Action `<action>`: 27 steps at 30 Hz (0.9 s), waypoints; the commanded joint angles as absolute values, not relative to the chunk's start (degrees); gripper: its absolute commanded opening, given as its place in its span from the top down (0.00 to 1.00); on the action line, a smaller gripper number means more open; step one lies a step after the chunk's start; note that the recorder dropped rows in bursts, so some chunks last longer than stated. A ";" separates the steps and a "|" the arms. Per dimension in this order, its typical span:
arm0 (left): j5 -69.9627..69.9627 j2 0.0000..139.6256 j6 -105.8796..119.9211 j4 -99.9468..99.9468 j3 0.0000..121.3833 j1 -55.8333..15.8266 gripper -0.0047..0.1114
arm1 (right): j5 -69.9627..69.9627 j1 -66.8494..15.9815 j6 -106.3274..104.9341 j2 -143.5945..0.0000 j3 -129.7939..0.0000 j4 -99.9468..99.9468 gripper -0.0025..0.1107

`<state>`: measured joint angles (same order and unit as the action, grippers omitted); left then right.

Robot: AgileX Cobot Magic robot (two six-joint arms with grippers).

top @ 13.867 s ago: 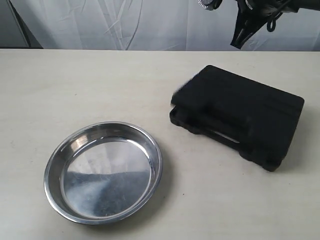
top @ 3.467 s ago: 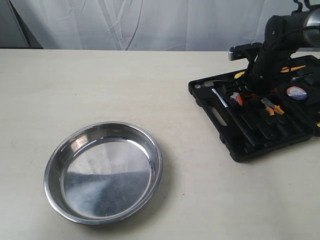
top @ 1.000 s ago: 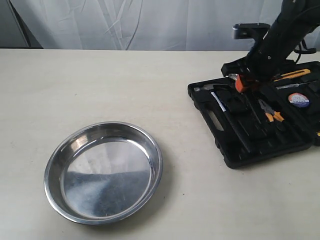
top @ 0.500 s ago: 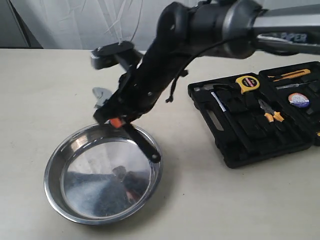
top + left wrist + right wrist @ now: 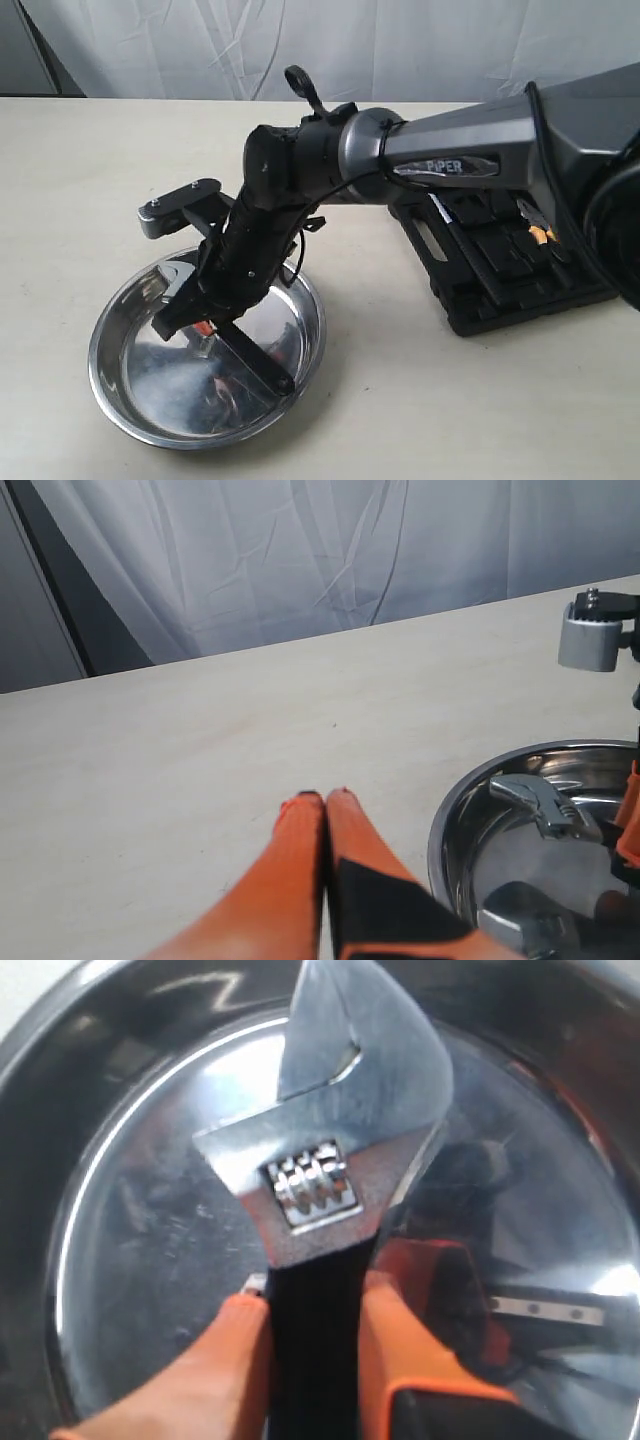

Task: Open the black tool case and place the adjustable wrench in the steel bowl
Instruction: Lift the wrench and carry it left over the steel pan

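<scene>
Right wrist view, and there it is: the small adjustable wrench (image 5: 330, 1210) with the shiny silver head and black handle, clamped at the top of its handle between the right jaws, an orange finger (image 5: 235, 1345) pressed to each side. The head and thumbwheel stick out just beyond the jaws. Right beneath them spreads the wide, shallow, shiny steel bowl (image 5: 110, 1090), its flat bottom mirroring the orange pads.

Over to the exterior view: the right jaws are down inside the rim of the bowl (image 5: 102, 345). The wrench (image 5: 255, 358) trails its black handle out behind them, slanting low over the bowl's bottom. Whether its end touches the steel, I cannot tell.

The left wrist view catches the wrench (image 5: 545, 805) from the side, silver head over the bowl (image 5: 450, 815). The left jaws are together, orange fingertips (image 5: 305, 805) meeting over pale worktop (image 5: 150, 750), the bowl just beside them.

Well apart from the right jaws, back along the long grey arm (image 5: 450, 165), the flat black plastic tool case (image 5: 500, 295) lies open on the worktop (image 5: 90, 160). Orange-handled pliers (image 5: 540, 233) show in one recess.
</scene>
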<state>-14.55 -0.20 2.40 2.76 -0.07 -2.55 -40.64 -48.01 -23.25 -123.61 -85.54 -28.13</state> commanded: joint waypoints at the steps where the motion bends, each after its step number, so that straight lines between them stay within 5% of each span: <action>1: -13.68 0.00 2.19 2.63 0.00 -2.44 0.96 | -39.91 -48.02 -23.34 -124.83 -86.08 -24.66 0.99; 5: -13.68 0.00 2.19 2.63 0.00 -2.44 0.96 | -39.67 -48.02 -23.34 -125.33 -86.08 -22.78 0.95; 13: -13.68 0.00 2.19 2.63 0.00 -2.44 0.96 | -38.07 -48.02 -22.47 -125.42 -86.08 -23.62 0.60; 17: -13.68 0.00 2.19 2.63 0.00 -2.44 0.96 | -38.07 -48.02 -22.47 -124.31 -86.08 -23.62 0.64; 24: -13.68 0.00 2.19 2.63 0.00 -2.44 0.96 | -35.73 -48.02 -22.47 -117.78 -86.08 -23.62 0.97; 27: -13.68 0.00 2.19 2.63 0.00 -2.44 0.96 | -35.00 -48.02 -22.47 -114.21 -85.97 -23.62 0.99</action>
<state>-14.55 -0.20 2.40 2.76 -0.07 -2.55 -36.01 -48.01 -22.52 -117.91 -85.79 -23.57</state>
